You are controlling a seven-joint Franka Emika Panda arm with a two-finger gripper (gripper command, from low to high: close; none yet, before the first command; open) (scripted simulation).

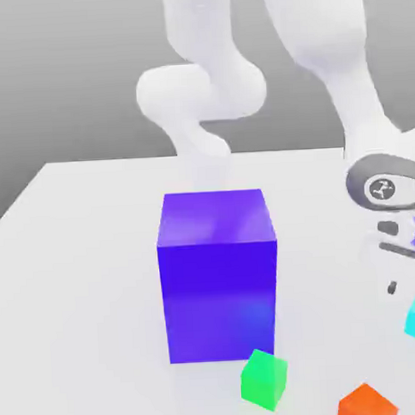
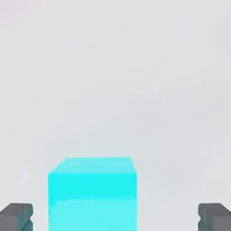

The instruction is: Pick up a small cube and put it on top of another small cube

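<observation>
With no writing legible anywhere, the hand (image 2: 115,217) stands wide open, gripping nothing, its fingertips (image 2: 16,215) flanking the cyan cube (image 2: 92,191).

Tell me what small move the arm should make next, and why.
Probably lower the hand a little further and then close. In the hand view the fingers stand wide apart with the small cyan cube between them, touching neither, so nothing is gripped yet. The cube sits somewhat nearer one finger, so a slight sideways centring may help. The small green cube and small orange cube lie nearby as possible bases.

Pale white tabletop (image 1: 69,278) against a plain grey backdrop (image 1: 58,73)
</observation>
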